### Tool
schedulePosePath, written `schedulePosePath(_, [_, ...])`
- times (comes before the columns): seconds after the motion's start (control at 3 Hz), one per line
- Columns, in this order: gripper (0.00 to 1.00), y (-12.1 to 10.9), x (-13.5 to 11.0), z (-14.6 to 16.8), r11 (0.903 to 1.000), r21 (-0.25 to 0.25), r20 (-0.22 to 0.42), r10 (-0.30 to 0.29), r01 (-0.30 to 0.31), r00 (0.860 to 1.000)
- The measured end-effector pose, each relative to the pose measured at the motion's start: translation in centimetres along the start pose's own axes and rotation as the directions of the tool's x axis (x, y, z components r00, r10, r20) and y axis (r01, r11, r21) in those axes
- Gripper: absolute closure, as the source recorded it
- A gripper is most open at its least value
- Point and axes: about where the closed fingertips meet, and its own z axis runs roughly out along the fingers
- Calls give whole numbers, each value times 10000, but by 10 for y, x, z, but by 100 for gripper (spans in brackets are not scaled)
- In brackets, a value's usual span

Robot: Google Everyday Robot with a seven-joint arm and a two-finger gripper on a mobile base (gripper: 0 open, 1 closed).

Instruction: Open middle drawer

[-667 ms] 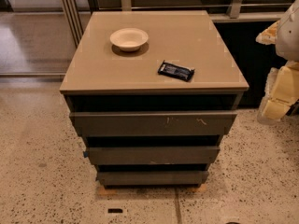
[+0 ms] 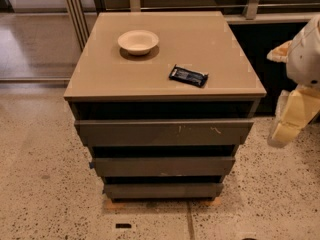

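The middle drawer is a long flat dark grey-brown front with a small blue mark at its left end. It sits between a wider scratched top front and a smaller bottom front. All three fronts look pushed in. My gripper, pale cream under a white arm, hangs at the right edge of the view. It is beside the cabinet's right side, higher than the top drawer, and touches nothing.
On the tan cabinet top stand a white bowl and a black packet. Speckled floor surrounds the cabinet. A dark wall panel and railing lie behind, and a glass partition is at the back left.
My gripper has dropped slightly lower at the right edge. The cabinet and the drawers have not moved.
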Motion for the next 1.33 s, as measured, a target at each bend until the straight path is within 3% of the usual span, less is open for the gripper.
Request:
schedulePosePath(0.33, [0,33,2,105,9972,-624,592,-386,423,9975])
schedulePosePath(0.67, [0,72,17,228,9805,-1907,607,-359,469,9975])
schedulePosePath(1.0, [0,72,17,228,9805,-1907,608,-359,469,9975])
schedulePosePath(1.33, [0,71,36,293,9828,-1707,1082,-531,712,9927])
